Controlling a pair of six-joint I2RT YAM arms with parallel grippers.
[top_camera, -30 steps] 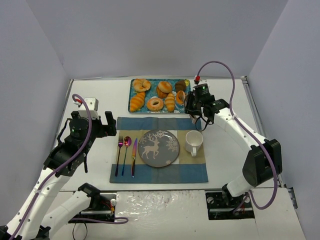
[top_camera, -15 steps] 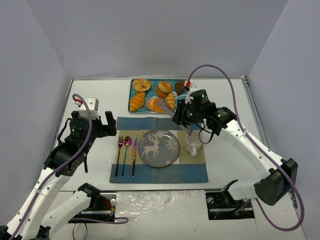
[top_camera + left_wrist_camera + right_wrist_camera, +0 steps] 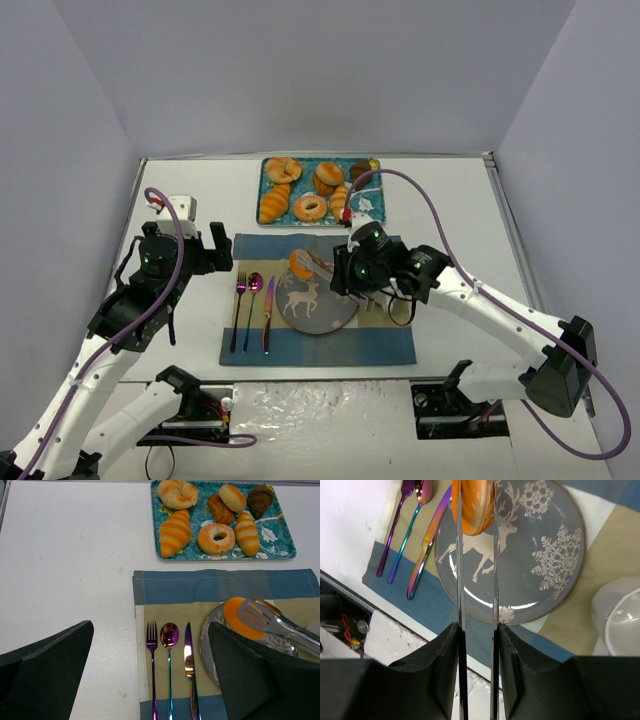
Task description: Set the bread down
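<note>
The bread [image 3: 299, 264] is a small orange bun held between the blades of metal tongs [image 3: 318, 266]. My right gripper [image 3: 345, 272] is shut on the tongs. The bun hangs just above the far left part of the grey deer plate [image 3: 330, 312]. In the right wrist view the bun [image 3: 474, 502] sits at the tong tips [image 3: 459, 580] over the plate [image 3: 540, 580], with my gripper [image 3: 476, 630] clamping the blades. The left wrist view shows the bun [image 3: 240, 618], the tongs [image 3: 270, 622] and the plate [image 3: 216, 616]. My left gripper [image 3: 215, 250] is open and empty, left of the placemat.
A teal tray [image 3: 375, 205] with several pastries stands at the back. A fork, spoon and knife [image 3: 253, 310] lie left of the plate on the blue and tan placemat [image 3: 300, 350]. A white mug [image 3: 620, 610] stands right of the plate, under my right arm.
My right arm has swung from the tray toward me, carrying the bun in the tongs to above the plate. The left arm has not moved.
</note>
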